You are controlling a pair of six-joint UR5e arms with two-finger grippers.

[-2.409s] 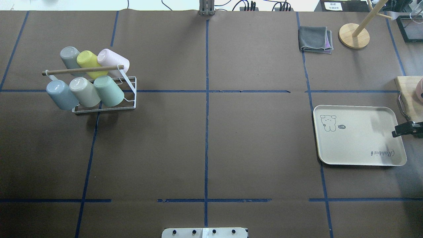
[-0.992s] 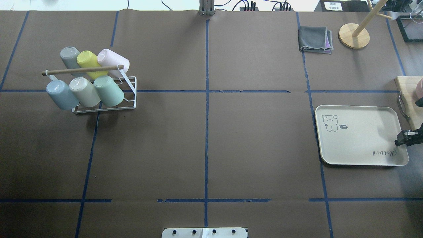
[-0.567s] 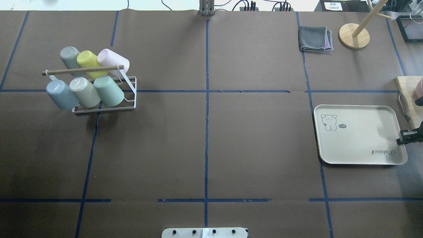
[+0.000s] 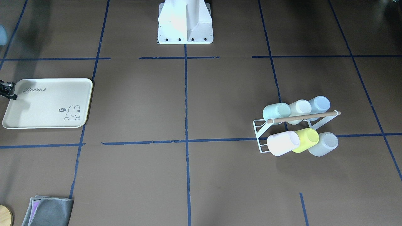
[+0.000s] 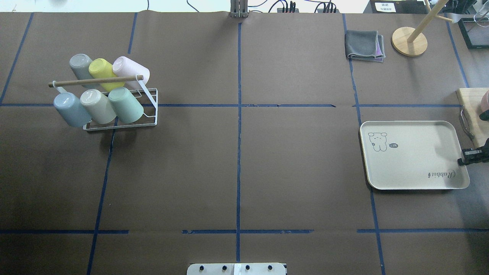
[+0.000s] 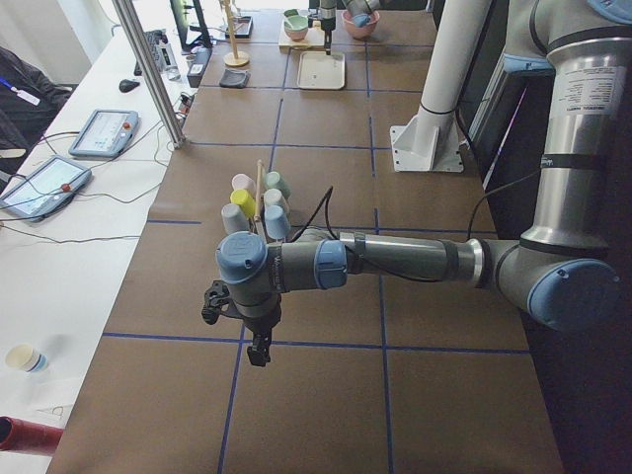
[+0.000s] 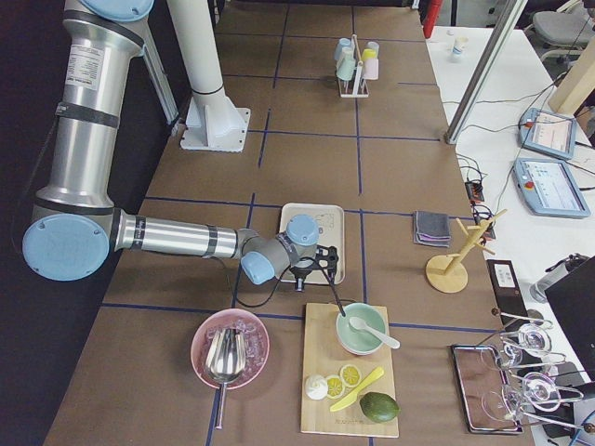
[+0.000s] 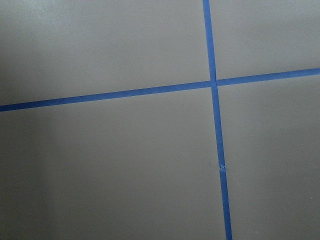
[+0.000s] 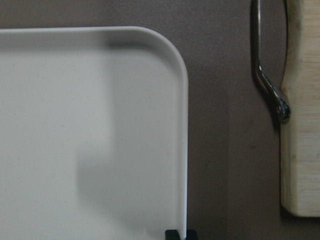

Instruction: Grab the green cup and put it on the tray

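Note:
The green cup (image 5: 125, 105) lies tilted in the front row of a white wire rack (image 5: 151, 123) at the left, beside a beige and a pale blue cup; it also shows in the front view (image 4: 276, 111). The cream tray (image 5: 412, 168) with "Rabbit" script lies flat at the right, empty. My right gripper (image 5: 460, 161) sits at the tray's right rim, and in the right wrist view its fingertips straddle that rim (image 9: 181, 234), shut on it. My left gripper (image 6: 259, 351) shows only in the exterior left view, above bare table well short of the rack; I cannot tell its state.
Grey, yellow-green and pink cups fill the rack's back row (image 5: 103, 68). A wooden board (image 5: 473, 107) with a metal handle (image 9: 267, 80) lies just right of the tray. A grey cloth (image 5: 364, 46) and a wooden stand (image 5: 408, 41) are at the far right.
The right gripper has closed on the tray's right rim. The tray has slid slightly right, then back left, and turned a little. The cups have not moved.

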